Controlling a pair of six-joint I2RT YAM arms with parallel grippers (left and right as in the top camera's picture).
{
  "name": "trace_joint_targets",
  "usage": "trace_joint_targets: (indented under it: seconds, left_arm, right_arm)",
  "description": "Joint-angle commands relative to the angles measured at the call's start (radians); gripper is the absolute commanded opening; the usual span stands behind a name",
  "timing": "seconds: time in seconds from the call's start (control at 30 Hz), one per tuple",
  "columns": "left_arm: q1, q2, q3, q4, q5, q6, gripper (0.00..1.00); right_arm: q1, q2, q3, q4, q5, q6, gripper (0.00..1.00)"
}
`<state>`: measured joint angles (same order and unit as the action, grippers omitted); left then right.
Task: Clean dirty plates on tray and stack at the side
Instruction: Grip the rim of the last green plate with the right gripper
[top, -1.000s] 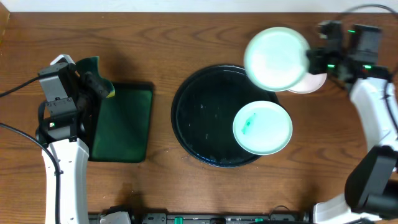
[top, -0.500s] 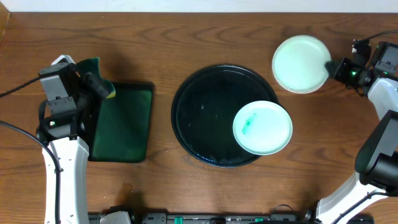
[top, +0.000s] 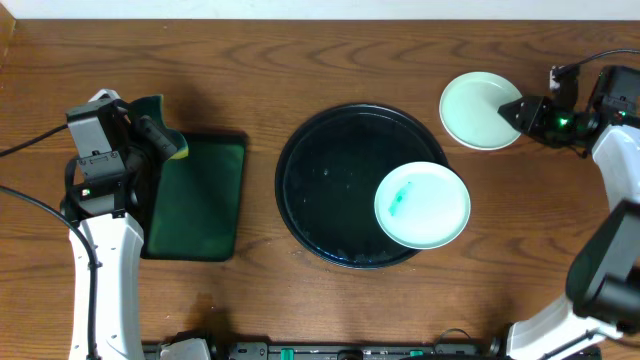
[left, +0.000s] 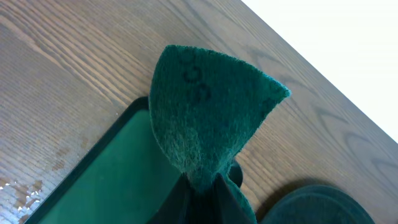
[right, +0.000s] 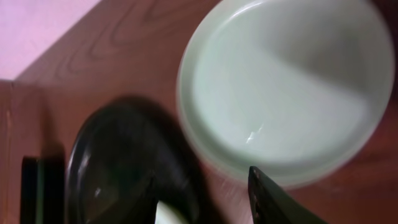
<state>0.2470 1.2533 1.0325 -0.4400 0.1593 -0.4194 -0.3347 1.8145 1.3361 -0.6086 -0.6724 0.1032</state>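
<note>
The round black tray (top: 320, 185) sits mid-table. One pale-mint plate (top: 422, 205) with a green smear lies on the tray's right side. Another plate (top: 478, 110) lies on the table right of the tray at the back; it fills the right wrist view (right: 286, 87), and anything under it is hidden. My right gripper (top: 518, 110) is open at that plate's right edge, its fingers apart from the rim (right: 217, 193). My left gripper (top: 160, 135) is shut on a green scouring pad (left: 205, 118) and holds it over the far end of the rectangular tray.
A dark green rectangular tray (top: 200, 200) lies at the left, also in the left wrist view (left: 106, 180). The black tray's edge shows in the right wrist view (right: 118, 168). Bare wood lies between the two trays and along the front.
My right gripper carried a plate from above the tray's far right to the plate at the side, set it down on it and let go. The left arm has not moved.
</note>
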Motion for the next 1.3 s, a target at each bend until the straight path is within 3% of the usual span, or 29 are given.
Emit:
trace_joint_targets:
  seconds: [0.0, 0.1, 0.23, 0.43, 0.73, 0.83, 0.93, 1.27]
  left_arm:
    - [0.003, -0.002, 0.005, 0.005, 0.014, -0.005, 0.07]
    - [0.003, -0.002, 0.005, 0.007, 0.014, -0.005, 0.07]
    - [0.003, -0.002, 0.006, 0.007, 0.014, -0.005, 0.07]
    - [0.003, -0.002, 0.005, 0.0, 0.014, -0.006, 0.07]
    - [0.003, -0.002, 0.005, -0.005, 0.014, -0.02, 0.07]
    - [0.003, -0.002, 0.005, -0.005, 0.014, -0.029, 0.07]
    - [0.003, -0.002, 0.005, -0.005, 0.014, -0.029, 0.07]
    - [0.003, -0.002, 0.005, -0.012, 0.014, -0.028, 0.07]
  right_arm:
    - [0.041, -0.134, 0.004, -0.101, 0.156, -0.029, 0.44]
    - [0.077, -0.218, 0.004, -0.243, 0.311, -0.011, 0.43]
    - [0.14, -0.306, -0.001, -0.414, 0.357, 0.007, 0.48]
    - [0.227, -0.35, -0.087, -0.518, 0.483, 0.075, 0.5]
    - [0.238, -0.35, -0.315, -0.483, 0.424, 0.154, 0.54]
    - [0.25, -0.35, -0.378, -0.415, 0.408, 0.154, 0.47]
    - [0.269, -0.35, -0.421, -0.329, 0.342, 0.155, 0.47]
    - [0.367, -0.35, -0.554, -0.084, 0.389, 0.362, 0.45]
